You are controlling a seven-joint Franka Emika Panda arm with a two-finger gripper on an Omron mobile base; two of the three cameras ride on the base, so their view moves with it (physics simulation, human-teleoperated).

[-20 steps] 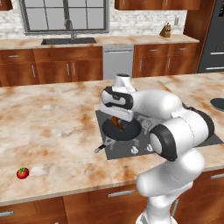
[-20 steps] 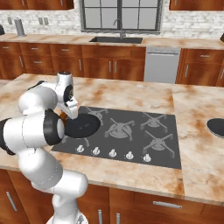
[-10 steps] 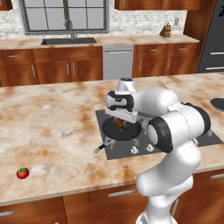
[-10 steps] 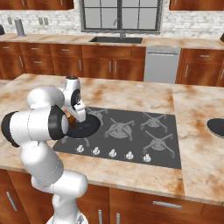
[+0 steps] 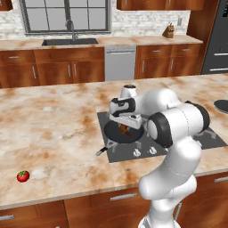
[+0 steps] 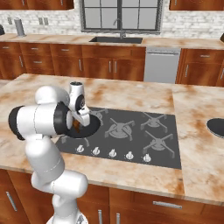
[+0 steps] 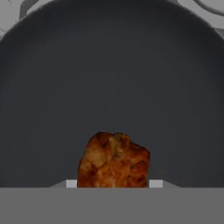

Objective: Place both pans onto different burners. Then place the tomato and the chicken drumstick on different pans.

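Note:
A black pan [image 6: 89, 129] sits on the front-left burner of the cooktop [image 6: 131, 146], its thin handle [image 5: 102, 150] pointing toward the counter's front edge. My gripper [image 5: 124, 128] hangs low over this pan, shut on the brown chicken drumstick [image 5: 124, 130]. In the hand view the chicken drumstick [image 7: 113, 159] sits between the fingertips just above the pan's dark floor [image 7: 109, 78]. The second pan [image 6: 216, 127] lies on the counter right of the cooktop, cut by the frame edge. The red tomato [image 5: 23, 176] rests on the counter far left, near the front edge.
Four other grey burner grates [image 6: 118, 127] stand bare on the cooktop, with white knobs [image 6: 112, 153] along its front. Marble counter [image 5: 53, 120] spreads wide to the left. A sink [image 5: 69, 42] and cabinets line the back wall.
The hand has come down and slightly right with the drumstick, from above the pan to just over its floor. Pans and tomato have not moved.

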